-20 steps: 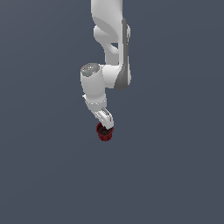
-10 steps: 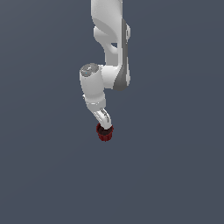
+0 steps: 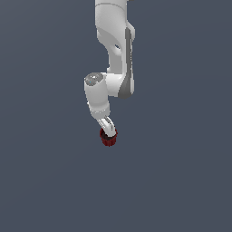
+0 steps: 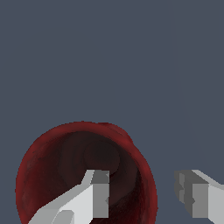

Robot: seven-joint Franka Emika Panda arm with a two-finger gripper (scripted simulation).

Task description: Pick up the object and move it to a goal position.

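Observation:
The object, a small dark red ribbed cup, stands upright on the grey floor under the white arm. In the wrist view the cup shows its dark brownish inside. My gripper points down at the cup. In the wrist view my gripper straddles the cup's wall: one finger is inside the cup and the other finger is outside it. The jaws stand apart, and the outer finger shows a gap to the rim. The cup's base is hidden.
Plain grey floor lies all around the cup. The white arm rises above it toward the top of the exterior view. No other object shows.
The arm has lowered slightly over the cup. The cup has not moved.

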